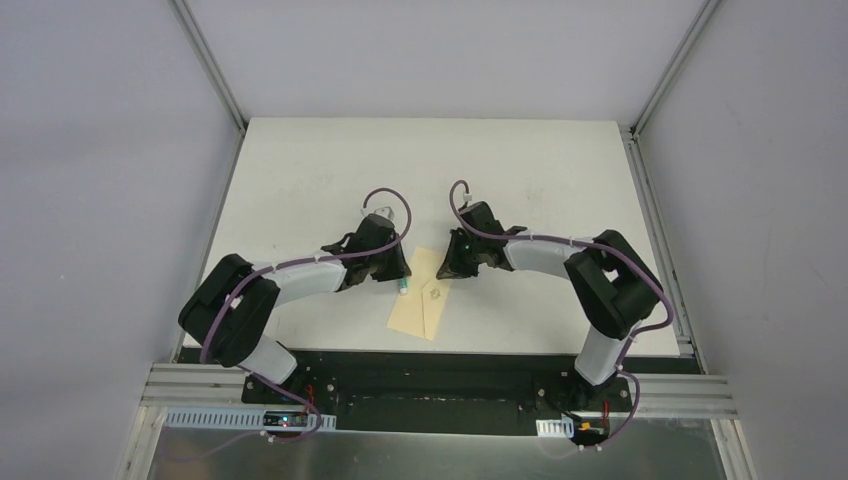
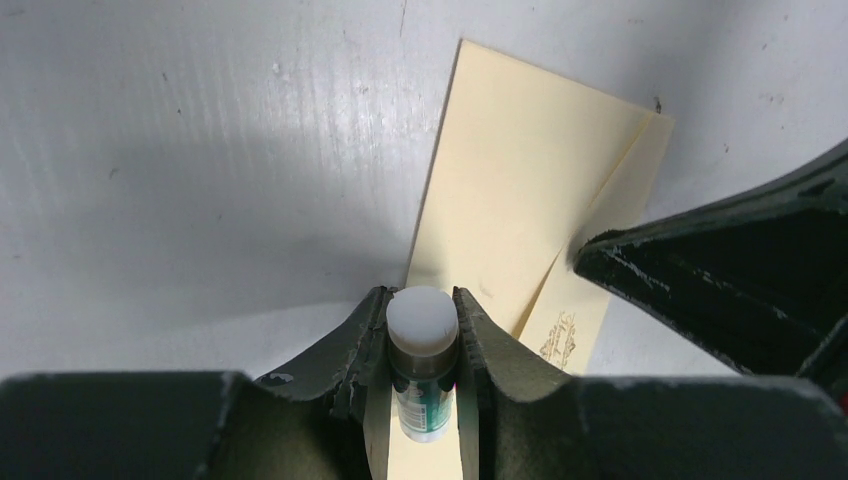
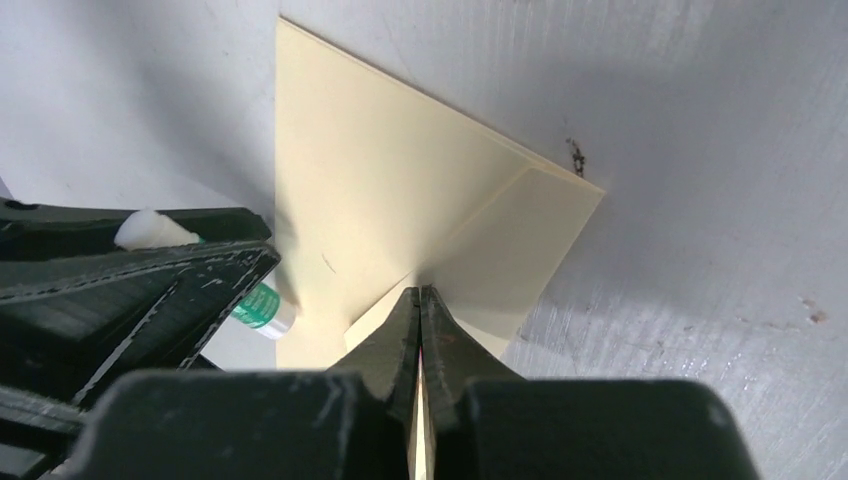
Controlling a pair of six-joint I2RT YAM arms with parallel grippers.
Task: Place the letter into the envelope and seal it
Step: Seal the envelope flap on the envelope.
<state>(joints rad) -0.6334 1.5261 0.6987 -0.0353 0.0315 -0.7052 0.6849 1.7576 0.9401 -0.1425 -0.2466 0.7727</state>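
The yellow-tan envelope (image 1: 418,305) lies flat on the white table between my two arms. It fills the middle of the left wrist view (image 2: 520,190) and of the right wrist view (image 3: 380,200), with a fold line and a small printed emblem (image 2: 562,338) by its flap. The letter is hidden. My left gripper (image 2: 422,305) is shut on a white-green glue stick (image 2: 424,335), whose white tip points at the envelope's left edge. My right gripper (image 3: 420,292) is shut, its tips down on the envelope's fold line. I cannot tell whether paper is pinched between them.
The white table (image 1: 300,170) is walled by grey panels with aluminium rails on both sides. The two grippers stand close together over the envelope: the right finger (image 2: 720,280) looms in the left wrist view, and the left gripper (image 3: 140,290) with the glue stick (image 3: 258,305) shows in the right wrist view.
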